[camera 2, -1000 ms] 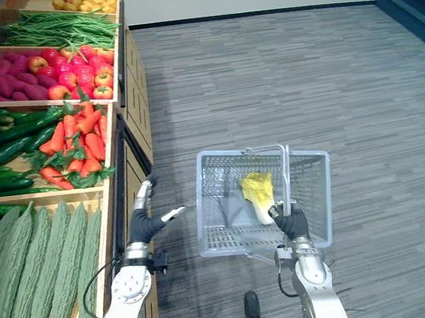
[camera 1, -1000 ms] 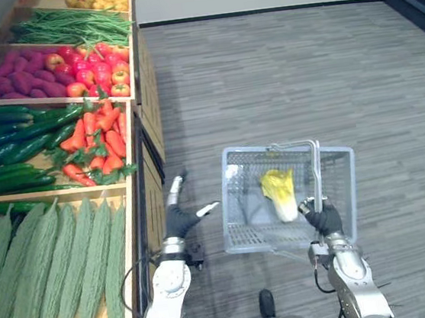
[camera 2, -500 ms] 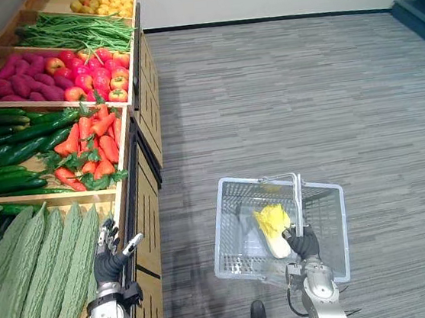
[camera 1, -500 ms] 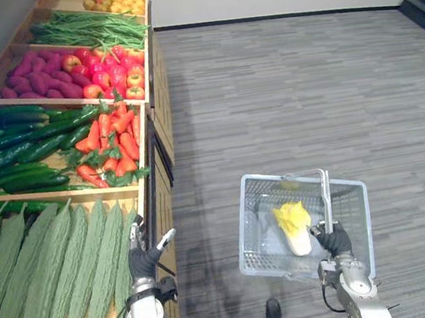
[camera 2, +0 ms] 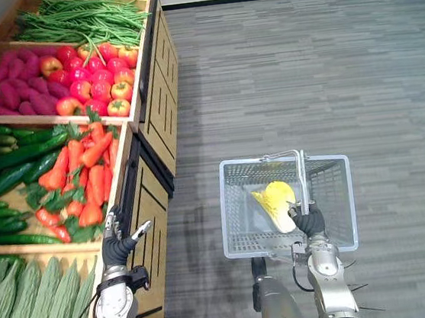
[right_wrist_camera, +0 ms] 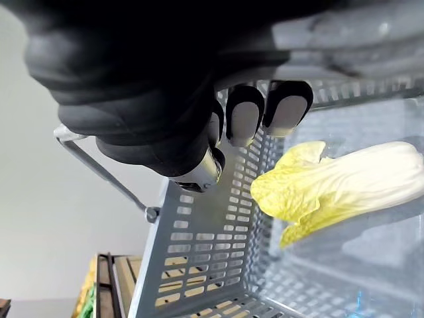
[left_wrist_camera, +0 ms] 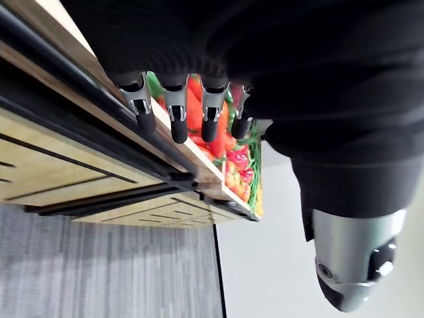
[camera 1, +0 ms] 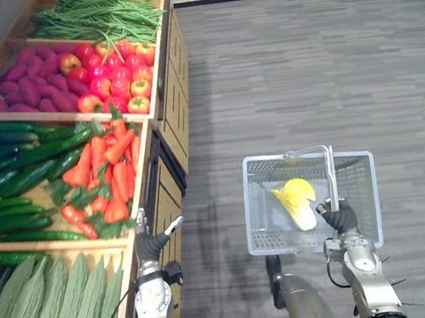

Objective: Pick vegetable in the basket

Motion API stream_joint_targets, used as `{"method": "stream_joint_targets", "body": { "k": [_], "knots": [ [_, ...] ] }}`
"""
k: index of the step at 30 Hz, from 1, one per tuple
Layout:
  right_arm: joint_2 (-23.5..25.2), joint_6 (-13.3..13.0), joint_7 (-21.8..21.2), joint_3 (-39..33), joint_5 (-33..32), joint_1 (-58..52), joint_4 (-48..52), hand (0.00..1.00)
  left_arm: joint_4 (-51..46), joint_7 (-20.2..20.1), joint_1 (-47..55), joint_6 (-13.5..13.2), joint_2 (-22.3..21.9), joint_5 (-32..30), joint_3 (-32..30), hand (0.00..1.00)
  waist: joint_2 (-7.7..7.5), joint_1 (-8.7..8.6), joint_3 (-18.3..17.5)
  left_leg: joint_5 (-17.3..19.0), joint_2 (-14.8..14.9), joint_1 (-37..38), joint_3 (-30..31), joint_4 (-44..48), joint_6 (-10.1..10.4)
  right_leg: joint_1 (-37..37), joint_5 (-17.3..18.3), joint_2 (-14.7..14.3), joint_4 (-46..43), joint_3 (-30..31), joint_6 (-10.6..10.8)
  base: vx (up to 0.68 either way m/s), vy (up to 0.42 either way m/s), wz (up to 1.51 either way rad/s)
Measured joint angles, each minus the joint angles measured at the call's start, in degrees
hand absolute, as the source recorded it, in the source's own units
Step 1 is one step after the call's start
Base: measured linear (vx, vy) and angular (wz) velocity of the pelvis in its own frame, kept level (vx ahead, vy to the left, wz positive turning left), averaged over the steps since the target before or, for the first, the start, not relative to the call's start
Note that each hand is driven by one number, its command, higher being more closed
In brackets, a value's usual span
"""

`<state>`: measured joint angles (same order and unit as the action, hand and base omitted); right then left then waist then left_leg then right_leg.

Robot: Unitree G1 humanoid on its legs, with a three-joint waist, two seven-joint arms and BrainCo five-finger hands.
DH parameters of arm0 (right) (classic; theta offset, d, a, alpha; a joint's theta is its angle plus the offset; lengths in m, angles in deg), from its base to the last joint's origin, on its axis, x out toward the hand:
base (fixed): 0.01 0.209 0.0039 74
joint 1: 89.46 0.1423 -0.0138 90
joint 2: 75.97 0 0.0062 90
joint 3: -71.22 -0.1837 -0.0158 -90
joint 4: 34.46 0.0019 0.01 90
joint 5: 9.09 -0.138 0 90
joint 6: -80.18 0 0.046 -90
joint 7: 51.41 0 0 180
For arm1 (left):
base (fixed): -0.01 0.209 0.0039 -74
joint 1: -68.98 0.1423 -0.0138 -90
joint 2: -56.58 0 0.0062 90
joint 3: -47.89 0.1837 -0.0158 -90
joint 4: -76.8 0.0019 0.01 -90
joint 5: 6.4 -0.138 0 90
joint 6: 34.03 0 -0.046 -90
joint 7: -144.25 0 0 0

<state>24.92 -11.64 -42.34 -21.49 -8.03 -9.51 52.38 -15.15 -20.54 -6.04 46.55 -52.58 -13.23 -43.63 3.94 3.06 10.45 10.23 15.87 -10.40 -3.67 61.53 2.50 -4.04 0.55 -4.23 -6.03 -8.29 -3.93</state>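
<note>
At the right robot hand (camera 1: 340, 217): a closed grip round the upright handle (camera 1: 329, 175) of the grey basket (camera 1: 258, 209). Dark fingertips (right_wrist_camera: 242, 122) tucked in under the palm, as seen from the right wrist. Basket out in the aisle over the grey plank floor (camera 1: 301, 64), well apart from the wooden shelf (camera 1: 171, 102).

Inside the basket: one napa cabbage (camera 1: 298, 201), flat on the bottom, just beside the handle and the gripping hand. Long axis roughly near-to-far, a little slanted. Yellow leafy end away from the robot, pale stalk end toward the right robot hand.

At the left robot hand (camera 1: 151, 243): loose, spread, nothing in it. Placed at the shelf's front lip, about level with the divider between two crates. Straight fingers (left_wrist_camera: 177, 116) in a row in the left wrist view, thumb apart.

From the right wrist view: the basket's slotted wall close up, with the cabbage's leaf end turned toward it. From the left wrist view: a dark rail along the shelf front, and red and orange produce just past the fingertips. From the head views: part of the run of crates and both hands at once.

Crates on the shelf, near to far:
- long ridged green gourds (camera 1: 60, 307)
- dark cucumbers (camera 1: 21, 161) beside orange-red carrots (camera 1: 110, 167) with green tops
- purple sweet potatoes (camera 1: 23, 84) beside red apples (camera 1: 115, 78)
- a heap of green beans (camera 1: 92, 15)
</note>
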Motion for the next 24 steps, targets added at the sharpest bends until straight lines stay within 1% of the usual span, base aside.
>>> {"method": "stream_joint_targets", "body": {
  "k": [1,2,3,4,5,6,7,8,9,11,12,13,14,15,16,18,19,20,21,22,23,24],
  "knots": [
    [0.05,-0.12,0.34,-0.86,0.0,-0.02,0.76,1.0,-0.87,0.07,0.01,0.0,0.1,0.0,0.0,0.0,-0.44,1.03,0.26,2.65,-0.31,-3.75,-2.16,-0.21,0.18,3.07,0.49,0.07,1.98,-0.75,-0.36,0.51,-0.166,0.26],
    [-0.18,-0.34,0.86,-1.15,-0.01,0.66,0.94,1.0,-1.61,0.26,-0.05,0.0,0.12,0.0,-0.01,0.0,-0.57,1.14,0.33,4.65,-1.51,-7.16,-3.52,-4.27,0.65,5.67,1.16,0.18,3.6,-1.54,-0.31,0.48,-0.132,0.3],
    [-0.39,-0.39,0.84,-1.76,0.0,1.33,0.9,1.0,-1.99,0.35,0.22,0.0,0.14,0.0,-0.05,0.0,-0.59,1.4,0.35,5.27,-2.77,-8.48,-4.7,-9.39,0.83,7.31,2.02,0.45,4.33,-2.17,0.04,0.29,-0.045,0.26],
    [-0.56,-0.4,0.87,-2.01,0.01,1.55,0.9,1.0,-2.09,0.43,0.24,0.0,0.13,-0.01,-0.05,0.0,-0.45,1.71,0.33,5.3,-3.35,-9.06,-5.44,-12.88,0.77,8.28,2.56,0.52,4.62,-2.49,0.27,0.37,0.022,0.28],
    [-1.18,-0.48,1.01,-2.95,0.03,1.54,0.82,1.0,-3.0,0.93,0.09,0.01,0.09,-0.13,0.0,0.0,-0.3,2.25,0.26,4.72,-4.67,-9.58,-8.0,-21.51,1.05,10.8,4.19,0.66,5.31,-3.25,1.37,0.38,0.051,0.29],
    [-1.29,-0.47,1.0,-3.51,0.04,1.44,0.81,1.0,-3.46,1.24,0.08,0.0,0.07,-0.24,0.05,0.0,-0.25,2.32,0.17,3.89,-5.18,-9.44,-8.74,-25.04,1.38,11.49,4.92,0.62,5.31,-3.61,1.77,0.47,0.097,0.33],
    [-1.57,-0.49,1.02,-4.22,0.06,1.18,0.79,1.0,-4.51,1.5,0.27,0.0,0.05,-0.54,0.05,0.0,0.45,2.5,-0.32,-0.6,-5.77,-8.77,-10.71,-30.83,-1.01,12.63,6.25,0.24,5.18,-4.03,2.66,0.33,0.093,0.4],
    [-0.82,-0.51,1.21,-4.78,0.09,1.27,-1.05,1.0,-4.92,1.78,0.11,0.1,1.0,-0.89,-0.36,0.0,-1.27,2.3,-0.94,0.36,-7.35,-7.3,-11.59,-32.68,-5.97,13.51,8.26,1.68,4.56,-4.32,3.67,0.51,0.141,0.52],
    [-0.69,-0.49,1.2,-5.29,0.13,1.23,-2.88,1.0,-5.15,2.42,0.07,0.12,1.23,-1.56,-0.44,0.0,-3.09,2.45,-1.82,0.49,-10.4,-4.66,-11.59,-36.0,-6.22,13.77,9.44,4.18,2.44,-4.42,5.23,0.44,0.119,0.48],
    [-0.51,-0.48,1.21,-6.03,0.24,1.66,-4.55,1.0,-6.01,2.61,0.6,0.12,0.83,-1.96,-0.51,0.0,-3.22,2.53,-1.88,1.01,-11.78,-2.29,-11.43,-37.71,-6.92,13.56,10.36,5.53,-1.84,-4.45,6.7,0.42,0.117,0.37],
    [-0.34,-0.23,1.16,-6.28,0.78,2.28,-7.74,1.0,-7.35,2.63,1.45,0.12,0.89,-2.9,-0.48,0.0,-3.08,2.28,-1.82,1.91,-12.69,0.86,-10.21,-38.87,-7.32,10.69,11.41,6.69,-13.7,-4.5,8.43,0.4,0.114,0.47],
    [-0.13,-0.06,1.1,-6.31,1.06,2.32,-8.69,1.0,-7.83,2.65,1.56,0.13,1.11,-2.95,-0.44,0.0,-3.14,2.28,-1.78,2.15,-12.93,2.19,-9.43,-39.32,-7.54,8.4,11.06,7.45,-20.71,-4.42,9.04,0.47,0.096,0.65],
    [0.3,0.19,1.0,-6.44,1.76,2.27,-9.67,1.0,-8.39,2.71,1.44,0.14,1.41,-3.0,-0.41,0.0,-3.15,1.87,-1.7,2.65,-13.29,3.83,-7.45,-39.76,-7.84,4.8,9.63,8.53,-30.86,-3.95,10.51,0.37,0.004,0.97],
    [0.45,0.57,0.8,-6.33,2.07,2.14,-10.66,1.0,-8.8,2.73,1.41,0.2,1.75,-3.11,-0.28,0.0,-3.4,0.75,-1.51,3.11,-13.94,5.91,-4.41,-40.21,-8.13,1.62,11.29,8.84,-38.62,-2.3,8.97,0.42,-0.03,1.29],
    [0.38,0.62,0.73,-6.36,2.61,2.06,-11.36,1.0,-9.13,2.9,1.2,0.21,1.91,-3.65,-0.38,0.0,-3.36,0.51,-1.52,3.25,-14.18,7.91,-2.33,-41.18,-8.2,-0.8,13.01,8.26,-40.13,0.07,7.68,0.33,-0.052,1.21],
    [0.35,0.58,0.71,-6.37,2.9,1.38,-10.54,1.0,-10.64,3.8,1.06,0.22,2.02,-4.3,0.21,0.0,-3.37,0.63,-1.52,3.84,-14.43,9.01,1.12,-41.85,-7.76,-4.17,14.1,7.13,-38.01,2.49,6.56,0.26,-0.093,0.99],
    [0.39,0.58,0.72,-6.42,2.81,0.55,-9.34,1.0,-11.65,4.01,0.7,0.22,2.08,-5.03,1.15,0.0,-3.43,0.73,-1.53,4.68,-14.65,9.11,4.6,-41.64,-6.92,-6.54,14.48,5.43,-33.95,6.72,6.0,0.33,-0.191,1.55],
    [0.39,0.53,0.73,-6.63,2.45,-0.83,-7.71,1.0,-11.66,4.21,-0.37,0.28,2.06,-5.37,2.49,0.0,-3.45,0.45,-1.55,5.15,-15.11,8.95,8.59,-41.29,-6.35,-8.12,14.44,3.59,-29.07,12.4,6.03,0.28,-0.17,1.65],
    [0.39,0.48,0.73,-6.88,2.27,-1.58,-6.92,1.0,-11.66,4.48,-0.96,0.28,2.04,-5.52,3.38,0.0,-3.41,0.13,-1.56,5.48,-15.32,8.73,11.06,-40.86,-5.91,-8.71,14.35,2.74,-26.5,15.51,6.18,0.28,-0.237,1.82],
    [0.4,0.02,0.72,-7.24,1.76,-2.4,-6.57,1.0,-11.72,4.92,-1.61,0.25,2.06,-5.73,4.43,0.0,-3.71,-0.65,-1.8,6.01,-16.01,8.03,14.77,-39.93,-5.15,-9.15,13.96,2.02,-23.04,19.95,6.69,0.28,-0.294,2.2],
    [0.56,-0.27,0.77,-8.17,1.68,-3.9,-6.3,1.0,-12.14,4.98,-2.38,0.27,2.19,-6.35,5.62,0.0,-5.29,-0.86,-2.39,8.08,-18.06,6.62,19.84,-37.48,-3.42,-9.18,10.9,3.36,-16.37,24.47,7.09,0.33,-0.379,2.14],
    [0.59,-0.28,0.78,-8.44,1.53,-4.54,-6.2,1.0,-12.53,4.96,-2.5,0.22,2.24,-6.55,5.95,0.0,-5.91,-0.86,-2.34,9.34,-18.88,5.86,21.53,-35.96,-2.65,-9.19,7.75,4.47,-16.16,24.2,10.24,0.26,-0.354,2.02]
  ]
}}
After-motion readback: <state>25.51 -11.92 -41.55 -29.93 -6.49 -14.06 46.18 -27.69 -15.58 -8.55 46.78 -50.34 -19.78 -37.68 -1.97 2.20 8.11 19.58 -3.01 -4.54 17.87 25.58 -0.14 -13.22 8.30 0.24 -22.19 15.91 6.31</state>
